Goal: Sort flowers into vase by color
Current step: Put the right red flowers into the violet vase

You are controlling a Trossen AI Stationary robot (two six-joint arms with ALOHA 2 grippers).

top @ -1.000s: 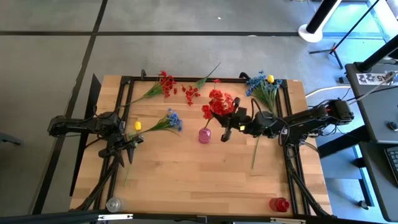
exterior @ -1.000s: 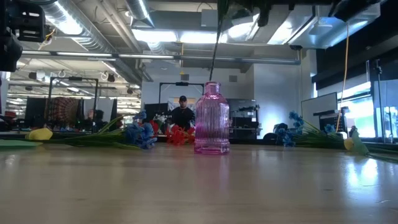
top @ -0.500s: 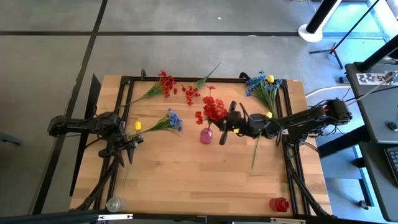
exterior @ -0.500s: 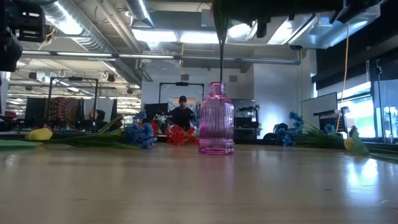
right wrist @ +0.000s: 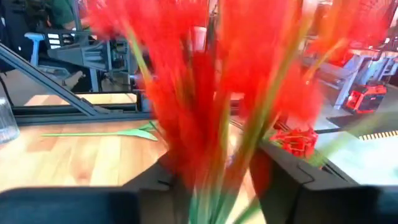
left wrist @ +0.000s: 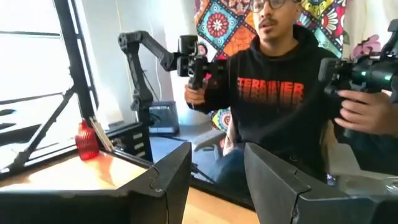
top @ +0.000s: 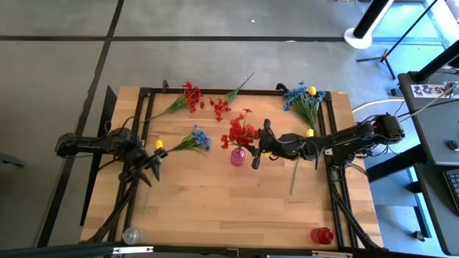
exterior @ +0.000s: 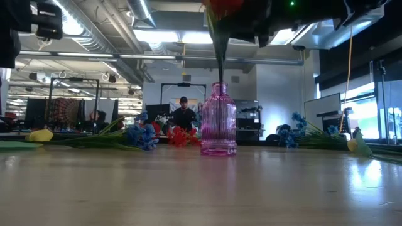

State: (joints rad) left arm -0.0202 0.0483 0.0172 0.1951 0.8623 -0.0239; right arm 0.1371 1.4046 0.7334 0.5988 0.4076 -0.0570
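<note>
Item: red sprig [top: 240, 133], stem upright in pink vase [top: 237, 156], directly ahead of your right gripper [top: 256, 145]; fingers parted either side, grip released. Left gripper [top: 147, 163] moving, open.

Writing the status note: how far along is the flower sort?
Done: one sprig released in a vase. In hand: nothing, right gripper has let go of the red sprig with its stem in the pink vase. Left: red sprigs, blue ones and the blue-yellow bunch lie on the table. Left gripper moves, open.
</note>
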